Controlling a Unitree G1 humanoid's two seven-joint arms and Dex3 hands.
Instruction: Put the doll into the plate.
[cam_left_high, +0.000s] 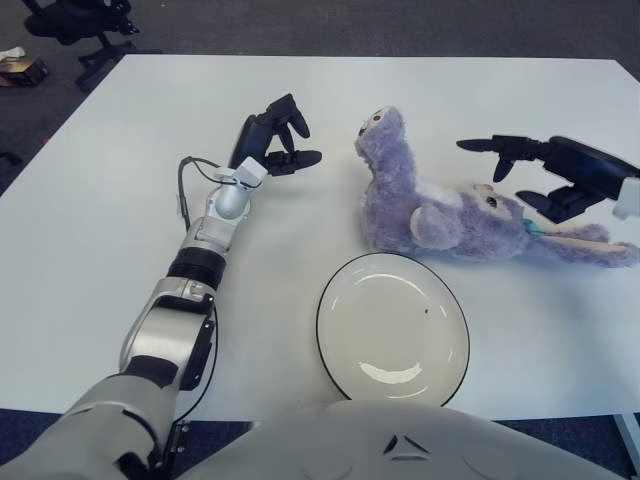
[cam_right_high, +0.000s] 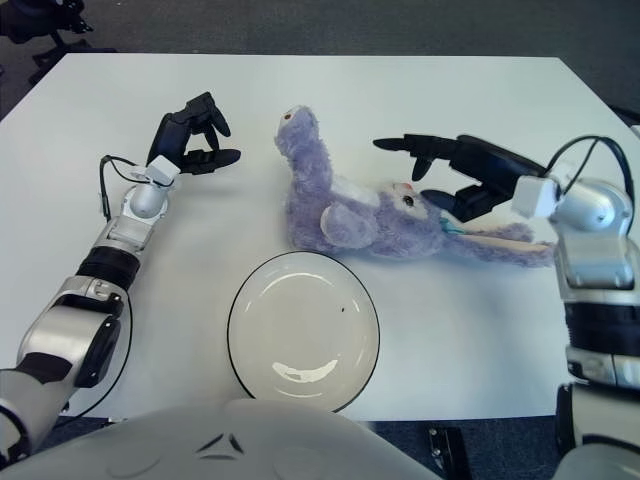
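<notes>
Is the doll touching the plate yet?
Touching. In the right eye view the doll's lower edge meets the plate's far rim.

Both arms are showing silver-grey metal shells with black joint bands, ending in the glossy black three-fingered left hand (cam_left_high: 272, 140) and right hand (cam_right_high: 470, 172). A thin black cable (cam_left_high: 184, 178) is looping beside the left wrist.
</notes>
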